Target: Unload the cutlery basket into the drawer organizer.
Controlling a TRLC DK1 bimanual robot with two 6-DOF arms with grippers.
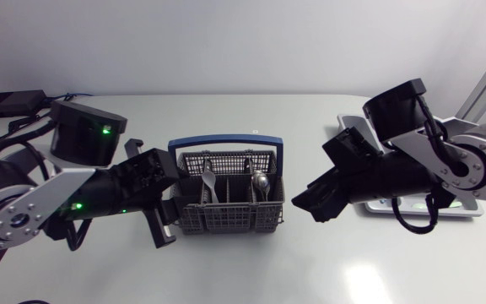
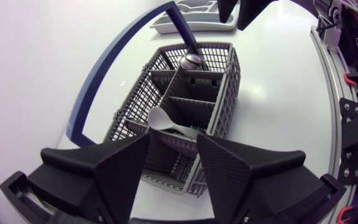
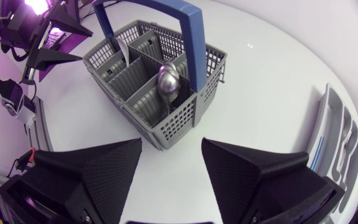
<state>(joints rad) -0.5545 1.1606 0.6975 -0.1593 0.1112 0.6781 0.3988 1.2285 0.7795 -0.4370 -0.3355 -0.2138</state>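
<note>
Your cutlery basket [image 1: 226, 221] sits on the white table [image 1: 251, 270] with its blue handle [image 1: 224, 143] upright over it, and everything else is placed from it. Your left arm comes in low towards the basket's left end, forearm nearly level, and its gripper [image 1: 164, 223] hangs right at that end. In the left wrist view the two fingers [image 2: 114, 165] are spread wide with nothing pinched between them, and the basket's near wall lies just under and ahead of their tips. You cannot tell from these views whether they touch the mesh. A white plastic spoon [image 2: 166, 121] lies tilted in the second compartment from that gripper. A metal spoon [image 3: 168, 84] stands bowl-up in a compartment beside the handle post, towards the basket's other end. Your right arm reaches in from the right side of the basket, wrist angled downward. Its gripper [image 1: 315, 204] hovers well clear of the basket's right end, above bare table, its fingers [image 3: 104, 171] parted and empty. The drawer organizer [image 3: 342, 130] lies beyond the basket's right end, partly under your right arm, with cutlery shapes dimly visible in its slots.
</note>
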